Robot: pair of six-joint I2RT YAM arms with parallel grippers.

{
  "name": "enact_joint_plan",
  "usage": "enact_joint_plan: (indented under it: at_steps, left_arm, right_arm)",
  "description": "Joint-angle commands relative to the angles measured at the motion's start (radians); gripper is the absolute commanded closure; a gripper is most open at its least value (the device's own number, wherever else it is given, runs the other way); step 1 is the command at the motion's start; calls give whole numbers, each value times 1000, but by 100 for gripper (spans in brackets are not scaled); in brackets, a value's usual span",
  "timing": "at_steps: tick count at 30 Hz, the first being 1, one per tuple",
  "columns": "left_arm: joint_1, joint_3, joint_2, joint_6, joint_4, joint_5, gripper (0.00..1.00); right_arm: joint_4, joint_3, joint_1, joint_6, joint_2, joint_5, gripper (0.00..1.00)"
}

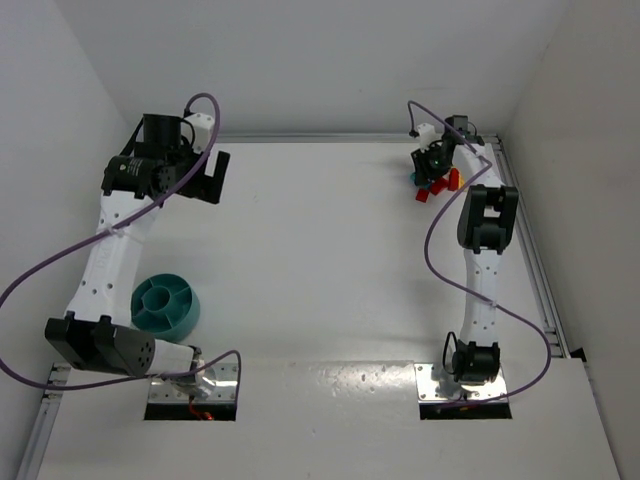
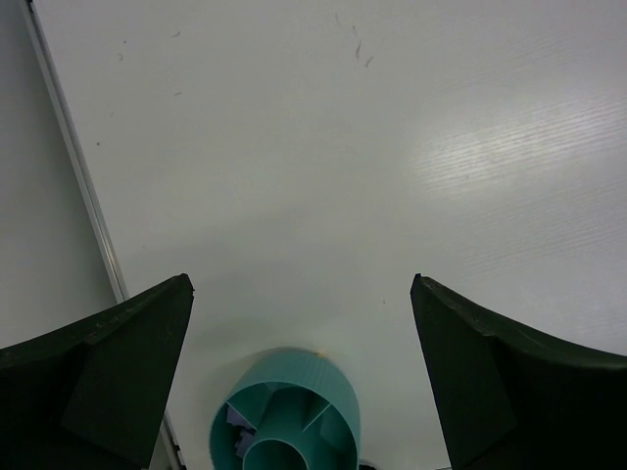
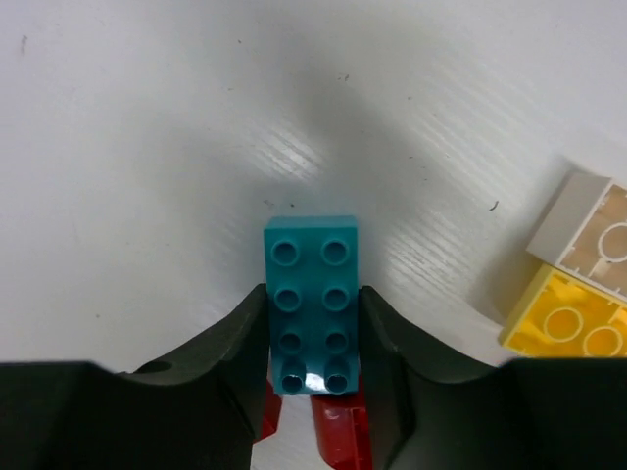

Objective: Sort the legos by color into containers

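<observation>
My right gripper is at the far right of the table, down among the legos. In the right wrist view it is shut on a blue-green two-by-four brick, its fingers against both long sides. A red brick lies under it, and a yellow brick and a pale brick lie to the right. Red bricks show from above. The teal bowl stands near the left arm's base. My left gripper is open and empty, high over the far left; the bowl shows below it.
A bluish piece lies in the bowl's left compartment. Metal rails run along the table's right edge and along the left edge. White walls close in the back and sides. Purple cables loop beside both arms.
</observation>
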Motion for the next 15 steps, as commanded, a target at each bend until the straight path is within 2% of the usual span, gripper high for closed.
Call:
enact_joint_plan:
  at_steps: [1,4,7,9,10,12,13,15]
  left_arm:
    - [-10,-46,-65,-30,33,-18,0]
    - [34,-133,-120,-41,56,25,0]
    - [93,-232,-174,-62,65,143,0]
    - [128,-273,-219,-51,76,239,0]
    - [128,-301,-228,-51,76,331,0]
    - [171,-322,-237,-68,65,419,0]
    - [185,-345,-237,-86,65,515,0]
    - [212,-367,-228,-120,65,615,0]
  right_arm:
    - [-42,-34,14,-45,-32,-76,65]
    - [-75,-187,40,-77,-169,-159,83]
    - [-85,-354,106,-88,-374,-258,89]
    - [-85,-426,158,-88,-480,-310,91]
    - [-85,-490,220,-73,-575,-351,92]
    - [2,-581,290,-21,-663,-386,93]
    - [38,-603,352,49,-698,-396,93]
    - [122,-618,411,113,-764,-410,93]
